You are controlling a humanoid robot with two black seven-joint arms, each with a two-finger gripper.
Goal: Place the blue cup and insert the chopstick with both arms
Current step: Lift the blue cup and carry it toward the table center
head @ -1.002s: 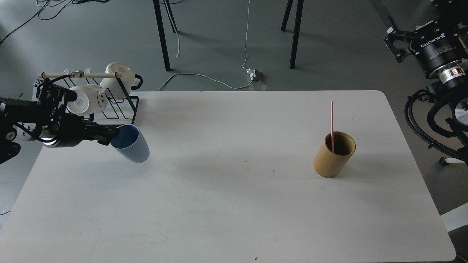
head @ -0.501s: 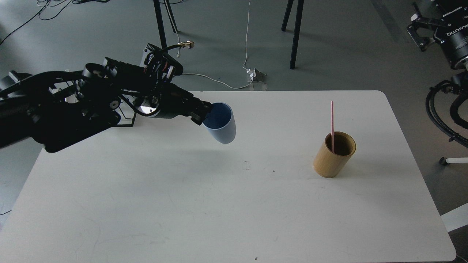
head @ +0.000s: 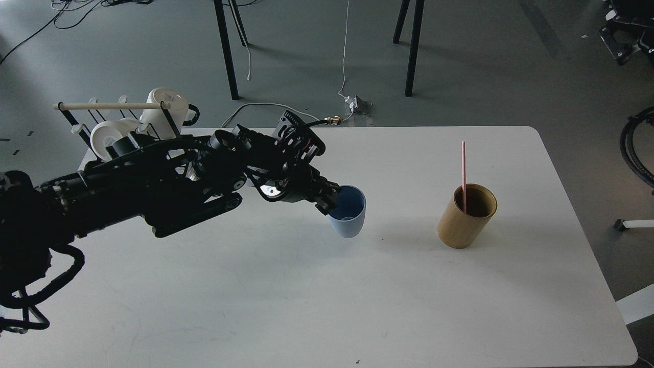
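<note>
My left gripper [head: 331, 200] is shut on the near-left rim of the pale blue cup [head: 350, 220]. The cup is nearly upright at the middle of the white table [head: 306, 286], its base still a few centimetres above the surface. The single pink chopstick [head: 464, 171] stands upright in the tan bamboo holder [head: 465, 217] to the right of the cup. My left arm stretches across the table from the left. Only a small black part of my right gripper [head: 621, 43] shows at the top right edge, above the floor and away from the table.
A black wire rack [head: 127, 122] with a pale wooden rod and white mugs [head: 161, 102] stands at the table's back left corner, partly behind my left arm. Black chair legs and cables are on the floor behind the table.
My left arm has carried the blue cup from the left side of the table to its middle, lowered it and tipped it nearly upright. My right arm has drawn back up and to the right.
</note>
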